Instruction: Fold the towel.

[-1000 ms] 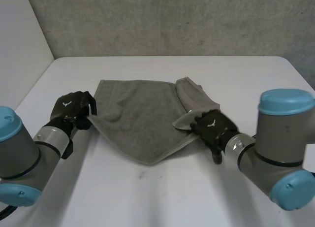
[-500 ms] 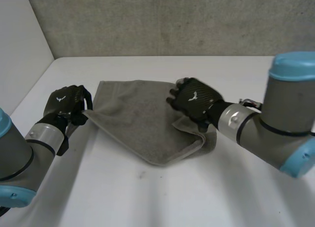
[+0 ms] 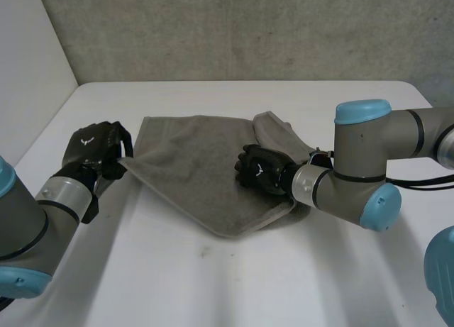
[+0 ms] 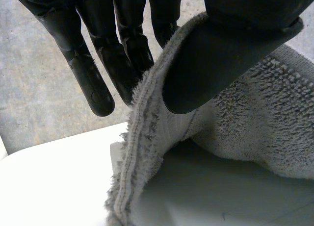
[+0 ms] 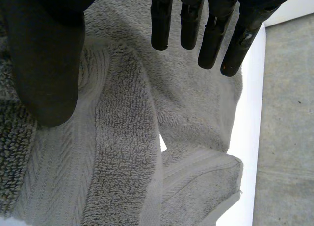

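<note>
Pinching the nine-o'clock corner of the rumpled grey terry towel [image 3: 191, 171] between thumb and fingers, the black left hand [image 3: 92, 148] holds that edge off the white table [image 3: 213, 270]. The towel lies mid-table, pointed toward six o'clock, its three-o'clock side doubled into ridges. Above that side is the black right hand [image 3: 259, 169], fingers straight, thumb spread, holding nothing. Its forearm hides the fold's edge, and whether it touches the towel is unclear.

A white table [image 3: 213, 284] stands before a grey concrete wall [image 3: 248, 29].
</note>
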You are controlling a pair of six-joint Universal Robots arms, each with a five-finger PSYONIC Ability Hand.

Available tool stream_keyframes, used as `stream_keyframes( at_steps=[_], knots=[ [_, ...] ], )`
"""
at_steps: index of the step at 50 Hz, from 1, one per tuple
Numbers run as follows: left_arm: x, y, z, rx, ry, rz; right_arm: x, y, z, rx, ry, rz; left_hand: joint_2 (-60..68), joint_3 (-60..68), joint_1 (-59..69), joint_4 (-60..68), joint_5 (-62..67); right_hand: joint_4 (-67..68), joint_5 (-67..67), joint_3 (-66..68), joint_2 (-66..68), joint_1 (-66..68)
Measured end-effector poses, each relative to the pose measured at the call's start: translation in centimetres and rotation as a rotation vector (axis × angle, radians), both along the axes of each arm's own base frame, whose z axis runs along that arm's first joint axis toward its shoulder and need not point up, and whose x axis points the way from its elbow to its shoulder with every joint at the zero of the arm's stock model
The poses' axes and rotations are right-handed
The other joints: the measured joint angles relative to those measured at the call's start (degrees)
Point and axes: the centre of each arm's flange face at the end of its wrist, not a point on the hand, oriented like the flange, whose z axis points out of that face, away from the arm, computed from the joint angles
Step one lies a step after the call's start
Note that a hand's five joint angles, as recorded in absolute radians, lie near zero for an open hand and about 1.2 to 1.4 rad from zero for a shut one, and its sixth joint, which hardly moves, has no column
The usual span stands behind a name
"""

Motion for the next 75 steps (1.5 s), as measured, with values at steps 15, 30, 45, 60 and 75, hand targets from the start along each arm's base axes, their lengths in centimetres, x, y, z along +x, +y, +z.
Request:
stream_keyframes(
  at_steps=[15,30,45,60,75],
  knots=[
    [0.0,0.0,0.0,0.001,0.0,0.001,-0.4,-0.3,-0.8,0.002,0.024,-0.001,0.0,0.0,0.0,0.0,0.0,7.52,5.68,7.12,7.33,5.78],
    [0.0,0.0,-0.1,0.003,-0.001,0.0,-0.6,-1.0,-1.4,0.017,0.033,-0.01,0.0,0.0,0.0,0.0,0.0,25.03,22.54,24.69,25.34,24.02],
    [0.0,0.0,0.0,0.002,0.0,0.0,-0.8,-1.3,0.1,0.0,0.007,-0.032,0.0,0.0,0.0,0.0,0.0,54.02,52.26,53.69,53.95,53.02],
    [0.0,0.2,0.0,0.003,0.0,-0.001,-4.3,-2.6,3.3,0.136,-0.118,-0.22,0.0,0.0,0.0,0.0,0.0,56.76,54.21,56.57,55.35,54.23],
    [0.1,0.8,1.0,-0.033,-0.03,-0.007,-12.3,-1.2,6.6,0.239,-0.269,-0.508,0.0,0.0,0.0,0.0,0.0,56.76,54.22,56.57,55.35,54.33]
  ],
)
